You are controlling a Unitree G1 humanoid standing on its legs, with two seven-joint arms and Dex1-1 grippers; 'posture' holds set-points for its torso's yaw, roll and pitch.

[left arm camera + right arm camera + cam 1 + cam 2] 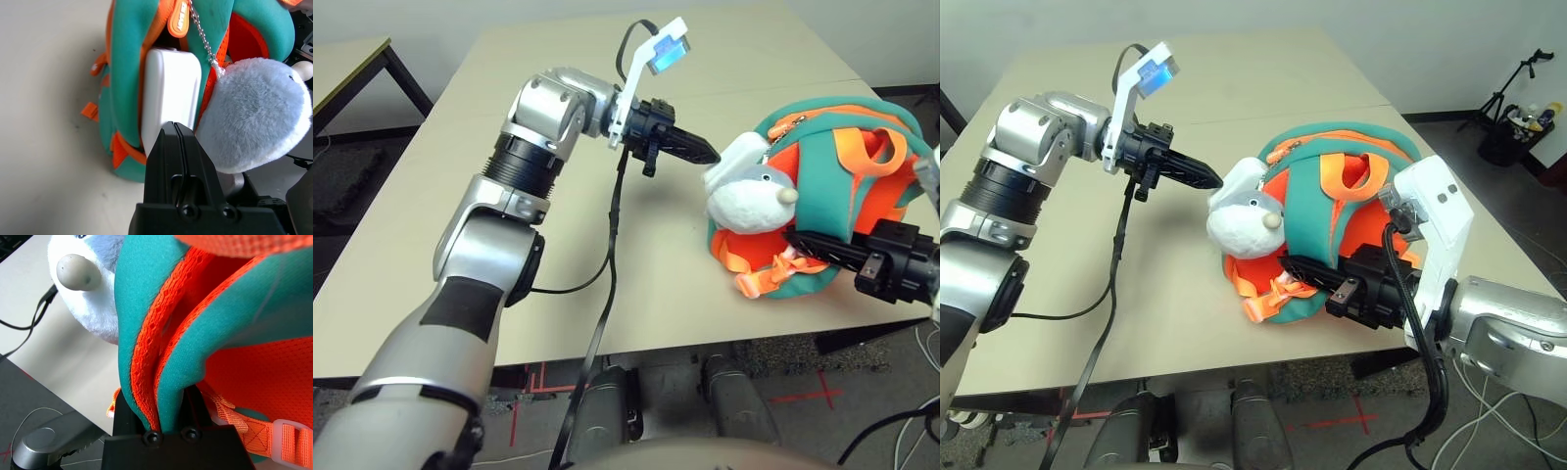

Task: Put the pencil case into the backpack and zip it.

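1. Pencil case [170, 100], white and flat with rounded corners, sticks partway out of the opening of the backpack [827, 162]; its outer end lies just ahead of the tips of the left gripper [174, 128].
2. From the left wrist, the two black fingers [166, 161] of that gripper are pressed together with no gap between them and nothing between them. Their joined tip sits at the lower end of the case; whether it actually touches the case I cannot tell.
3. From the head, the left gripper points toward the backpack's left side, its tip close to the case where it pokes out beside the plush animal [754, 196].
4. Plush animal, grey and white with a pale round nose, hangs on a thin chain [204, 39] by the orange zipper pull [178, 19], right next to the case.
5. Backpack, orange with teal trim and orange straps [759, 269], lies on its side on the beige table [460, 186], near the front edge and toward the robot's right.
6. Right gripper [1298, 266] reaches to the backpack from the right. From the right wrist, a fold of teal trim and orange mesh [161, 377] runs down between its fingers, which are clamped on it, nearly closed.
7. Black cable [607, 245] trails from the left wrist across the table.
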